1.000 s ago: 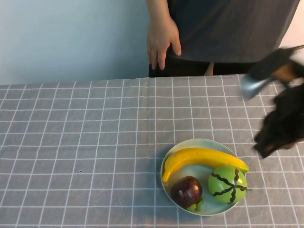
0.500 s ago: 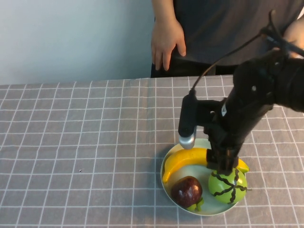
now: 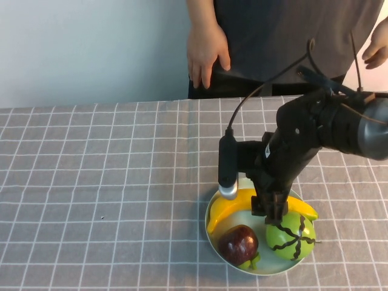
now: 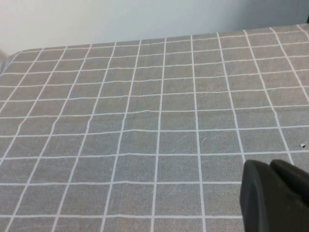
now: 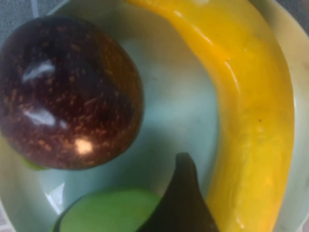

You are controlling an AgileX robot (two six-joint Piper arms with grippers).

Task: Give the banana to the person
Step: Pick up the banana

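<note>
The yellow banana (image 3: 229,205) lies curved across the far side of the pale plate (image 3: 210,229). My right gripper (image 3: 270,209) is down over the banana's middle, open, with nothing held. In the right wrist view the banana (image 5: 251,96) fills the space beside one dark finger (image 5: 183,195); the other finger is out of view. The person (image 3: 291,36) stands behind the table's far edge, one hand (image 3: 206,48) hanging down. My left gripper (image 4: 276,195) is shut and empty low over bare cloth; it is outside the high view.
A dark red fruit (image 3: 238,244) and a round green striped fruit (image 3: 292,237) share the plate, both close to my right gripper. They also show in the right wrist view as the red fruit (image 5: 67,92) and green fruit (image 5: 108,212). Grey checked cloth (image 3: 109,170) covers the table.
My right arm swung in from the right edge to above the plate and came down onto the banana. The person's hand shifted slightly. The fruits have not moved.
</note>
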